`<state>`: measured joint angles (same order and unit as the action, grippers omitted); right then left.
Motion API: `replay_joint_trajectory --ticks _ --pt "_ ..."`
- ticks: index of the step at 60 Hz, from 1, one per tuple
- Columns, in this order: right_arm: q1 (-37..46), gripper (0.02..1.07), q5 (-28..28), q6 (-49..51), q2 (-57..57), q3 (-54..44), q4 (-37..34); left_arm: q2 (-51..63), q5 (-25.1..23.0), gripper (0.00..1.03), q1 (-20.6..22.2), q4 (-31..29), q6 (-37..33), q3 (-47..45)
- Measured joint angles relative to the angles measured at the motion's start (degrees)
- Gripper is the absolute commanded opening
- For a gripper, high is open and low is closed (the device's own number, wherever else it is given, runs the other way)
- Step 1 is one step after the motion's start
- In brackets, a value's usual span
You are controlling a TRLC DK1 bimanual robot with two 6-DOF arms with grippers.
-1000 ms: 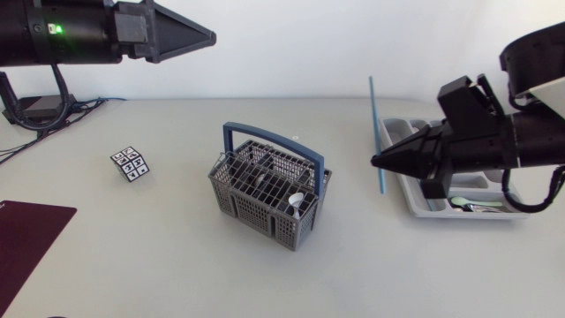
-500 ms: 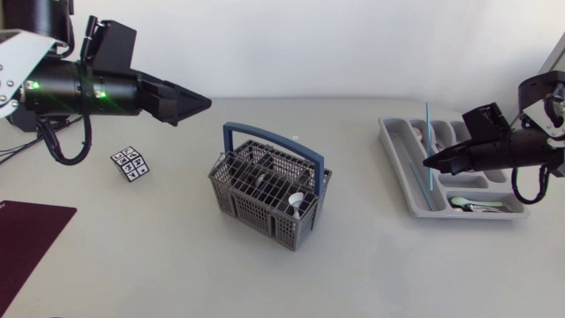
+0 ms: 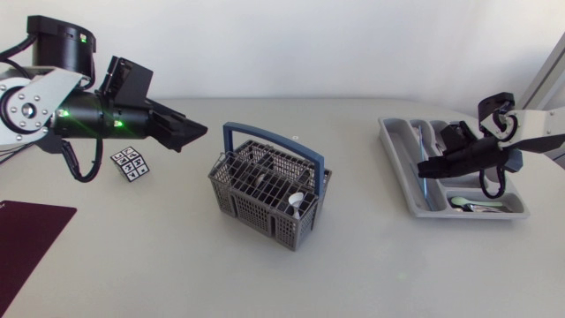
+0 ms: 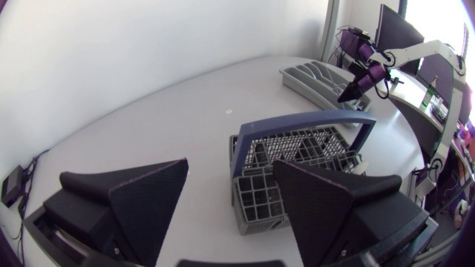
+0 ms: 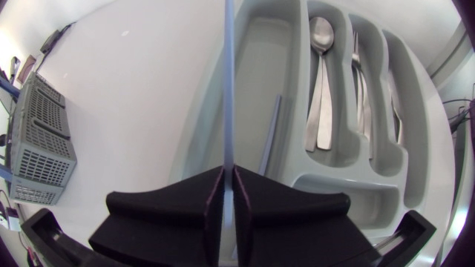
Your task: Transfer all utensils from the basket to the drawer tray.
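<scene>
R claw [image 5: 229, 172] pinching thin blue stick [image 5: 228, 74] over tray [image 5: 256, 74], 3 o'clock of basket [image 3: 252, 205]; tilted drop cd miss slot

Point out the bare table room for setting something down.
Bare: the stretch between basket and tray, and the near strip between the dark mat and the basket. Crowded: the tray, where the right gripper holds a blue stick.

On the bench [image 3: 177, 265] the basket [image 3: 265, 190] stands midway, the tray [image 3: 395, 148] to its right, a cube [image 3: 130, 163] to its left.
</scene>
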<state>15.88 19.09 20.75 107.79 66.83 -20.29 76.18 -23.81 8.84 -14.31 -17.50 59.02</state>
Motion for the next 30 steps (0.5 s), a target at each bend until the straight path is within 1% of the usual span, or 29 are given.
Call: replay_joint_trajectory --ticks 8,11,15,17,22,30 --pt "0.00 0.26 -1.42 -0.59 2.71 0.94 0.15 1.14 0.20 0.80 0.02 0.96 -0.66 -1.22" --pt "-0.02 0.35 -1.62 -0.87 3.19 1.01 0.31 1.51 0.42 0.80 0.37 1.55 -0.81 -1.49" --pt "-0.07 0.52 -1.86 -0.94 3.37 1.01 0.37 1.92 0.85 0.80 1.14 2.34 -1.01 -1.97" --pt "-0.07 0.59 -1.95 -1.07 3.37 0.98 0.37 2.21 1.22 0.80 1.64 2.45 -1.09 -2.16" --pt "-0.07 0.71 -2.21 -1.09 2.99 0.55 1.16 2.67 1.44 0.80 2.67 2.86 -1.29 -2.86" --pt "-0.85 0.76 -2.86 -1.07 -1.09 -2.86 1.90 2.86 1.53 0.80 3.65 3.34 -2.08 -4.24"
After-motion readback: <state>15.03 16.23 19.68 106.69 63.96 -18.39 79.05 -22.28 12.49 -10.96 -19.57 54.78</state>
